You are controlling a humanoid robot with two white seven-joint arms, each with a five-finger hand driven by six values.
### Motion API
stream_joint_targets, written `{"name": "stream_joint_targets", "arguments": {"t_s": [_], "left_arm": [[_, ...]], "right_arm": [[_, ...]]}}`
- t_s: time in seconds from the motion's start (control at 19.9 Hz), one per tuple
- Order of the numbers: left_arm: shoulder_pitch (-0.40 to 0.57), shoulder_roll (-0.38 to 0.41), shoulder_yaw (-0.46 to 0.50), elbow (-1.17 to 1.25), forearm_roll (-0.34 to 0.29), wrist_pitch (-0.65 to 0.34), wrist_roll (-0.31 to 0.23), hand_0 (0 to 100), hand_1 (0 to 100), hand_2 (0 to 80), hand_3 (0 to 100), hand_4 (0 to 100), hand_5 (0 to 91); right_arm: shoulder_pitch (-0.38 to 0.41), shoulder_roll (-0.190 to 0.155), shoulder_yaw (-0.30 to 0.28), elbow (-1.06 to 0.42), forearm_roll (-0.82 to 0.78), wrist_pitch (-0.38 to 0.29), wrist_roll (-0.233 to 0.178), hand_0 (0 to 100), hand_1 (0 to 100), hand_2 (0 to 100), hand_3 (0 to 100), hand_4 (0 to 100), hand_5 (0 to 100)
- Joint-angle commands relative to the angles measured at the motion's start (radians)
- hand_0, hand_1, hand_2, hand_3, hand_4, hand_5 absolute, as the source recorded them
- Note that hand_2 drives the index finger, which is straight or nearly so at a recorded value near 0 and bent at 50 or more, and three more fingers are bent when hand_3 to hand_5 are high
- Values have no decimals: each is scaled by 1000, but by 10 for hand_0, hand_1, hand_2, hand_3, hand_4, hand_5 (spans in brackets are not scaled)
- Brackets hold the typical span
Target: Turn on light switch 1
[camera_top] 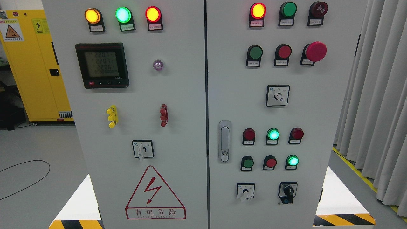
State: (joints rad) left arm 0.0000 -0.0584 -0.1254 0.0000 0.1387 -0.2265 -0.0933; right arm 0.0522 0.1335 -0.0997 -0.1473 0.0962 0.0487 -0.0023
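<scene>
Head view, four rotary switches, one meter

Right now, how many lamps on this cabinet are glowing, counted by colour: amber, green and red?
amber lamp: 1
green lamps: 3
red lamps: 2
Total: 6

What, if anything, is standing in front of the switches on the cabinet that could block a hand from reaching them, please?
Nothing visible does. The cabinet faces the camera with its switches and lamps uncovered, and neither hand is in view. Which control is light switch 1 cannot be told.
</scene>
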Motion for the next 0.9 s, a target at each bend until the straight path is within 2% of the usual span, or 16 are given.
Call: {"name": "stream_joint_targets", "arguments": {"t_s": [0.0,0.4,0.45,0.65,0.85], "left_arm": [[20,3,6,25,1,6,-3,366,0,0,0,0,0],[31,5,15,-8,1,4,9,369,0,0,0,0,0],[35,5,21,-53,1,6,12,369,0,0,0,0,0],[187,11,59,-370,-2,45,35,364,0,0,0,0,0],[252,14,145,-638,-21,56,41,356,0,0,0,0,0]], "right_arm": [[0,0,0,0,-1,0,1,0,500,40,0,0,0],[0,0,0,0,-1,0,1,0,500,40,0,0,0],[0,0,0,0,-1,0,1,0,500,40,0,0,0],[0,0,0,0,0,0,1,0,500,40,0,0,0],[0,0,0,0,0,0,1,0,500,40,0,0,0]]}}
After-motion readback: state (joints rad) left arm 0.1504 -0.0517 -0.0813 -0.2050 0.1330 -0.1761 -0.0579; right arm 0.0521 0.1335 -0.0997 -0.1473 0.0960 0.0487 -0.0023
